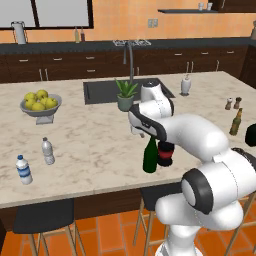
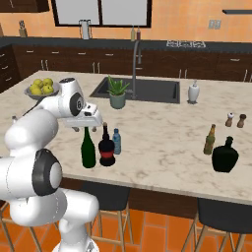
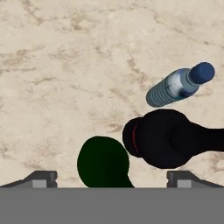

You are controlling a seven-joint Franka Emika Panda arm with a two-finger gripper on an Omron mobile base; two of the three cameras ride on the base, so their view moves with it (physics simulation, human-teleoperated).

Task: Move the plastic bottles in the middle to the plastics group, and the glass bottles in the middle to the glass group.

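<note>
In the left base view the arm (image 1: 200, 145) hides the top of the green bottle's neck and the upper part of the black bottle w/ red label (image 1: 165, 154). The blue bottle (image 2: 116, 141) stands just behind them in the right base view. In the hand view the green bottle's neck is cut off at the bottom edge, btwn the two fingertips (image 3: 41, 178). The tool (image 3: 112, 179) hangs above the green bottle, jaws spread wide, gripping nothing. All three stand mid-worktop (image 2: 162, 142); two clear bottles (image 1: 35, 160) sit far left, the brown bottle (image 2: 210, 140) far right.
</note>
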